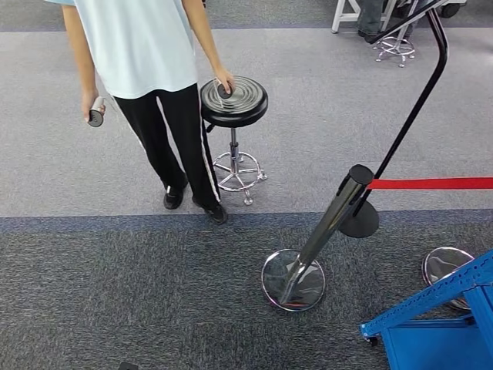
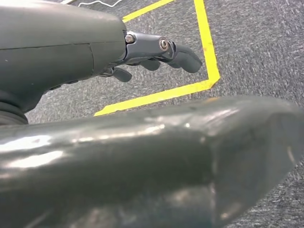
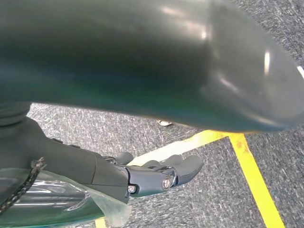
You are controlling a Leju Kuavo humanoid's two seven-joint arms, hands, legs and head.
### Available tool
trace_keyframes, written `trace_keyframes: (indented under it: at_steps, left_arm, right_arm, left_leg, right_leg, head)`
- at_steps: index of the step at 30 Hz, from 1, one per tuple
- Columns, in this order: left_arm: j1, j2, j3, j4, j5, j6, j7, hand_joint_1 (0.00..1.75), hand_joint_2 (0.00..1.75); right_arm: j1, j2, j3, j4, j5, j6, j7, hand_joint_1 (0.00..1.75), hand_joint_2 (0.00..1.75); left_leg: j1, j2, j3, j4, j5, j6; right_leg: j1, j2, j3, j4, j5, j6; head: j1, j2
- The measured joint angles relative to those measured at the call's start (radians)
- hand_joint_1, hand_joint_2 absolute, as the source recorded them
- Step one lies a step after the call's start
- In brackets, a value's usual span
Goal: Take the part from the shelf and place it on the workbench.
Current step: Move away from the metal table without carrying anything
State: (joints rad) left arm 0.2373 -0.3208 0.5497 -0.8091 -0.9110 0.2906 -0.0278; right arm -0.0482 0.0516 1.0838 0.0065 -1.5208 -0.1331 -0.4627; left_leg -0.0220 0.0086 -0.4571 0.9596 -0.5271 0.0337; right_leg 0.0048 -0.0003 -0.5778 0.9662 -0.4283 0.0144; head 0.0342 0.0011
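My left hand (image 2: 157,52) hangs over grey carpet with its fingers stretched out and nothing in them. My right hand (image 3: 161,173) hangs the same way, fingers extended and apart, holding nothing. A blue metal frame (image 1: 441,316), perhaps part of the shelf, juts in at the lower right of the head view. No part can be seen on it from here.
A person (image 1: 145,77) in a pale shirt and black trousers stands ahead on the left, a handheld device in each hand, beside a black round stool (image 1: 233,100). A chrome barrier post (image 1: 316,247) with a red belt (image 1: 430,183) leans at centre right. Yellow floor tape (image 2: 208,52) runs under my hands.
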Motion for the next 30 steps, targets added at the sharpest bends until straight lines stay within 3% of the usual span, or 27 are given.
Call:
trace_keyframes:
  at_steps: [21, 27, 30]
  left_arm:
    - [0.0, 0.0, -0.001, 0.0, 0.0, 0.0, 0.0, 0.0, 0.0]
    - [0.0, 0.0, -0.001, 0.0, -0.003, -0.001, 0.0, 0.0, 0.0]
    - [0.0, 0.0, -0.001, 0.0, -0.007, -0.002, 0.001, 0.0, 0.0]
  right_arm:
    - [0.0, 0.001, 0.0, 0.0, 0.0, 0.0, 0.0, 0.0, 0.0]
    - [-0.001, 0.005, 0.0, 0.0, 0.0, 0.005, 0.001, 0.0, 0.0]
    - [0.0, 0.008, 0.0, 0.0, 0.0, 0.005, 0.001, 0.0, 0.0]
  left_leg:
    - [0.001, 0.0, -0.003, 0.001, 0.001, -0.001]
    - [-0.002, 0.0, -0.008, 0.009, 0.002, 0.006]
    - [-0.002, 0.002, -0.012, 0.005, 0.018, 0.017]
  right_leg:
    - [0.0, 0.0, -0.003, 0.001, 0.001, 0.0]
    - [-0.003, 0.0, -0.005, 0.0, 0.007, 0.01]
    - [-0.005, 0.0, -0.009, 0.001, 0.013, 0.023]
  head:
    - [0.0, 0.0]
    - [0.0, 0.0]
    - [0.0, 0.0]
